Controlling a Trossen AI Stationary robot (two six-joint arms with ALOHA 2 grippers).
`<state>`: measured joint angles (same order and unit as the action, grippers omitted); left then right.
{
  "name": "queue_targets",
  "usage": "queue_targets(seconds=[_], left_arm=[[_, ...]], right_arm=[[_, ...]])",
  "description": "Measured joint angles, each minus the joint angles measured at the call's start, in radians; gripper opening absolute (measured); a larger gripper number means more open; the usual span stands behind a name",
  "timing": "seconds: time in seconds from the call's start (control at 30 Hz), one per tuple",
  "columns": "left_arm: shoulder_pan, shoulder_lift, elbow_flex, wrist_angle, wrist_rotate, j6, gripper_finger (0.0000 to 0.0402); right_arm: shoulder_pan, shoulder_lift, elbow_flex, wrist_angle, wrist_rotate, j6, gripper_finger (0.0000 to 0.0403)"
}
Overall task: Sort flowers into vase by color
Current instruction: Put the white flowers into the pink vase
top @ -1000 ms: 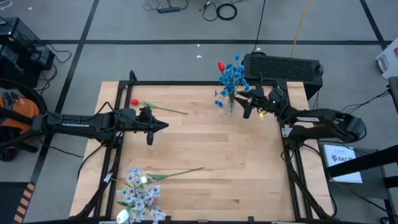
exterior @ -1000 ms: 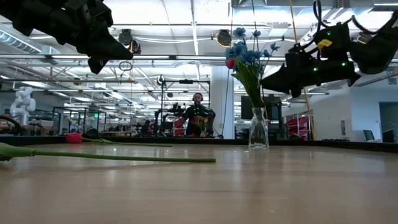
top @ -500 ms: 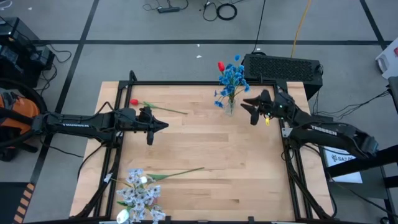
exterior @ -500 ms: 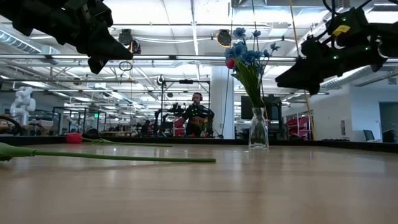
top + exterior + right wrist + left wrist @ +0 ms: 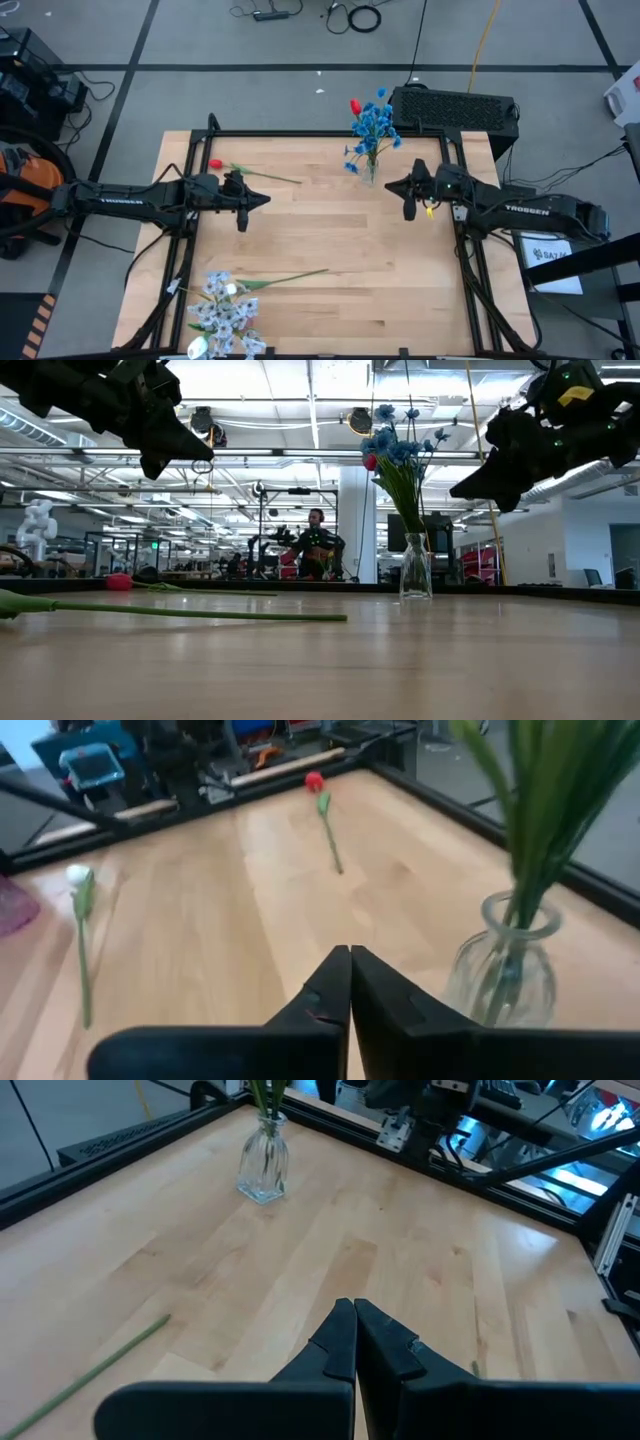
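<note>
Vase (image 5: 371, 172) holds blue flowers (image 5: 374, 125) | right pincer (image 5: 392, 186) clenched empty beside it | left pincer (image 5: 263, 202) clenched

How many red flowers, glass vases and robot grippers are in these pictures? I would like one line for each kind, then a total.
red flowers: 2
glass vase: 1
grippers: 2 (left gripper, right gripper)
Total: 5

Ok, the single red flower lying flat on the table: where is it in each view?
High: red flower at the far left, beside the left arm.
Low: bud at left, far edge.
Left wrist: not in it.
Right wrist: top centre.
Shared landmark: glass vase.
</note>
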<state>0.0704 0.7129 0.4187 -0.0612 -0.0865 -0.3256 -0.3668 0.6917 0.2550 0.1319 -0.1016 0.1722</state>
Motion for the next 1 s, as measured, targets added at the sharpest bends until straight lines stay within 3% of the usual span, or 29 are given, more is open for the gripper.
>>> queue_targets(seconds=[0.33,0.53,0.77,1.0], left_arm=[[0.000,0.000,0.000,0.000,-0.001,-0.007,0.0002],[0.000,0.000,0.000,0.000,-0.001,-0.007,0.0021],[0.000,0.000,0.000,0.000,0.000,-0.007,0.0058],[0.000,0.000,0.000,-0.001,0.001,0.099,0.0061]], right_arm=[[0.153,0.085,0.135,-0.169,0.105,-0.001,0.0001],[0.217,0.175,0.215,-0.195,0.108,-0.001,0.0001],[0.321,0.329,0.308,-0.201,0.121,-0.001,0.0000],[0.464,0.564,0.516,-0.338,0.241,0.041,0.0000]])
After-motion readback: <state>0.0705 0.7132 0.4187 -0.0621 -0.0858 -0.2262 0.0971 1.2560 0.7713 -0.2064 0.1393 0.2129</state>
